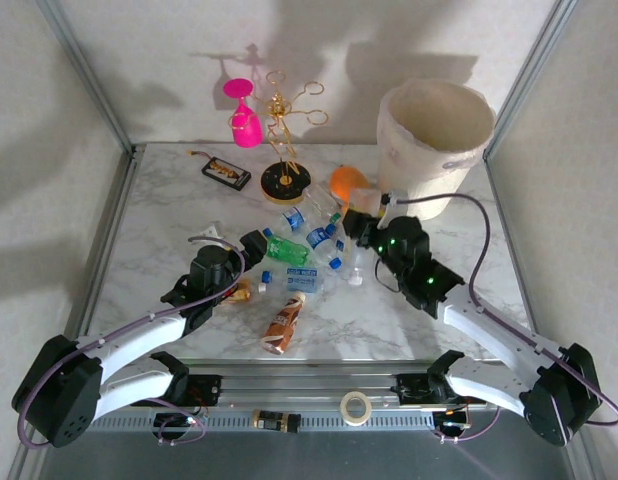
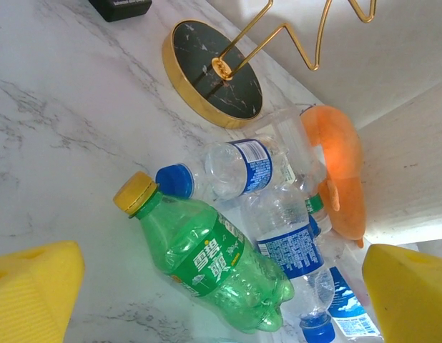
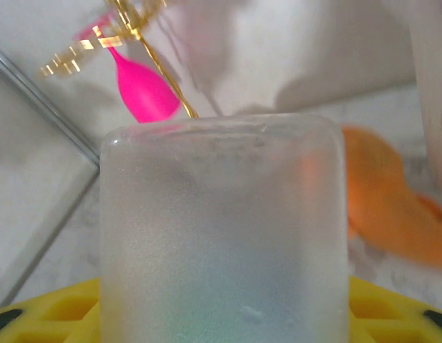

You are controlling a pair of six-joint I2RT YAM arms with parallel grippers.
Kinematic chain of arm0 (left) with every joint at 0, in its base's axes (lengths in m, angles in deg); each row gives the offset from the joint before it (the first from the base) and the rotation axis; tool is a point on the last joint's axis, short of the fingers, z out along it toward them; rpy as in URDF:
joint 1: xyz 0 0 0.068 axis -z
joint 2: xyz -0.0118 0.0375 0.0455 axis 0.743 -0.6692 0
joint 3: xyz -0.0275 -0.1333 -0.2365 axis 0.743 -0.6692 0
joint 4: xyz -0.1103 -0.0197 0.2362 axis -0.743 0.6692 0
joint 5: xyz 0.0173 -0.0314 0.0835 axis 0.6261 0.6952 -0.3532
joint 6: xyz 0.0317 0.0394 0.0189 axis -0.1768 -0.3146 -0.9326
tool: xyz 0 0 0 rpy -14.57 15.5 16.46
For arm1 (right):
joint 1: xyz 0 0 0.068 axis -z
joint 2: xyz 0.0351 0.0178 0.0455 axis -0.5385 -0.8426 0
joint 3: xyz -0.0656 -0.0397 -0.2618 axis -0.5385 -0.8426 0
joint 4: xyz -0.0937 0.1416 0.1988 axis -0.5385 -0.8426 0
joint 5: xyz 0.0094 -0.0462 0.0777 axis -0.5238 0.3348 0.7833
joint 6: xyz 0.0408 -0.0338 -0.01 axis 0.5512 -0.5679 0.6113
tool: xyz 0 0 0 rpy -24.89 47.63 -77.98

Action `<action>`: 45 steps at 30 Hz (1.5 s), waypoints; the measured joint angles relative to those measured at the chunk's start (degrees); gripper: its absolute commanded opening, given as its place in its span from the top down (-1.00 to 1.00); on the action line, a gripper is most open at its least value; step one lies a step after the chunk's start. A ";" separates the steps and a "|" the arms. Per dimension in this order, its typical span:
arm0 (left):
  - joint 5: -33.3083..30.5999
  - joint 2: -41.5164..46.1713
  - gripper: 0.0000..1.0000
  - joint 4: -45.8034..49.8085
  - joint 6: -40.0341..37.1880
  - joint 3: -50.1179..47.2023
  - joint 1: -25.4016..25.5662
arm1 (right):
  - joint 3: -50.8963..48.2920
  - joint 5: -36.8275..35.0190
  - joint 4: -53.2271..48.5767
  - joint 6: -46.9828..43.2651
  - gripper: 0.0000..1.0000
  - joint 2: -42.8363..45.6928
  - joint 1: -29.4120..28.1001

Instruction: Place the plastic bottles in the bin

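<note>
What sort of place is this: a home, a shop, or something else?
Probably a robot test cell, not a home: two robot arms bolted at a marble-patterned table, metal frame posts with white walls around it, and plastic bottles staged near a bin.

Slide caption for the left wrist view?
Open left hand facing a green yellow-capped plastic bottle lying on the marble table beside clear blue-labelled bottles and an orange fish-shaped toy.

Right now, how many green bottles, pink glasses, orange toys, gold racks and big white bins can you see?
green bottle: 1
pink glass: 1
orange toy: 1
gold rack: 1
white bin: 1
Total: 5
</note>
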 measured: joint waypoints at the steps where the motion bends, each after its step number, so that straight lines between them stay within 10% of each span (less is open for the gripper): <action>1: 0.00 -0.02 -0.99 -0.24 0.00 0.00 0.00 | 2.49 0.66 -0.04 -1.51 0.18 -0.52 1.29; 27: -1.14 6.43 -0.99 -1.57 0.04 -4.13 -0.76 | 48.19 10.56 -1.60 -7.50 0.17 -27.78 36.28; 45: -1.33 6.43 -0.99 -0.74 0.04 -4.28 -0.76 | 50.97 9.99 0.50 -5.84 0.14 -39.82 38.86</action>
